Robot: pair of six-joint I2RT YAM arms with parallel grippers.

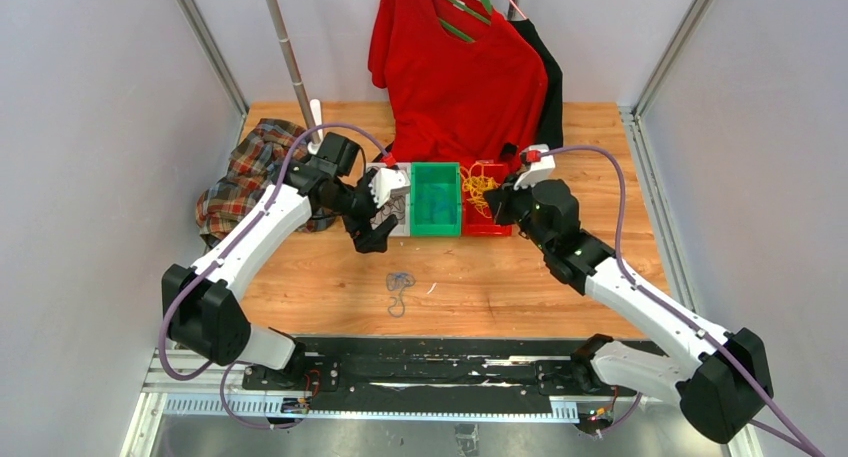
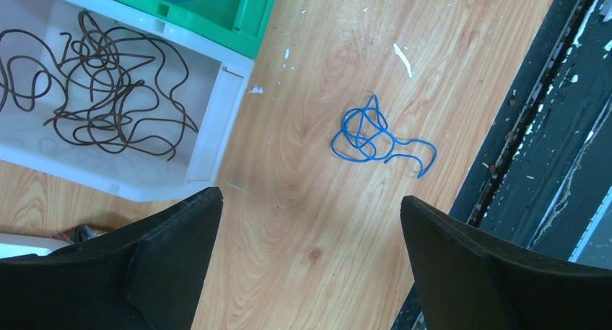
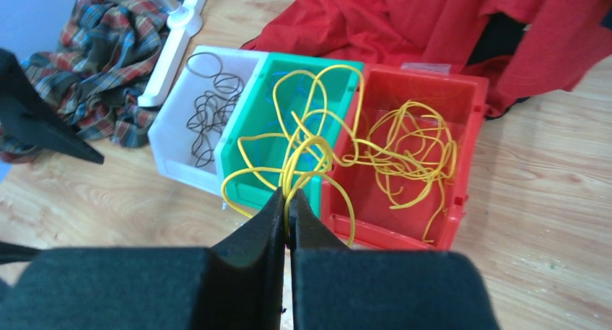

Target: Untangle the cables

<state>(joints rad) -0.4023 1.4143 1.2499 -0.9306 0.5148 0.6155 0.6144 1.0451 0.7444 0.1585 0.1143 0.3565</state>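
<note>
A yellow cable [image 3: 310, 146] loops up over the green bin [image 3: 242, 139] and the red bin [image 3: 465, 106]. My right gripper [image 3: 289, 196] is shut on a strand of it, above the red bin. More yellow cable [image 1: 478, 185] lies in the red bin. Curled black cables [image 2: 108, 84] fill the white bin [image 2: 209, 128]. A small blue cable [image 2: 372, 135] lies knotted on the wood, ahead of my left gripper [image 2: 310, 207], which hangs open above bare table beside the white bin. From above, the left gripper [image 1: 378, 212] and right gripper [image 1: 500, 199] flank the green bin.
A red shirt [image 1: 455, 67] on a green hanger drapes behind the bins. A plaid cloth [image 1: 245, 172] lies bunched at the left, beside a metal pole [image 1: 285, 47]. A black rail [image 1: 430, 362] runs along the near table edge.
</note>
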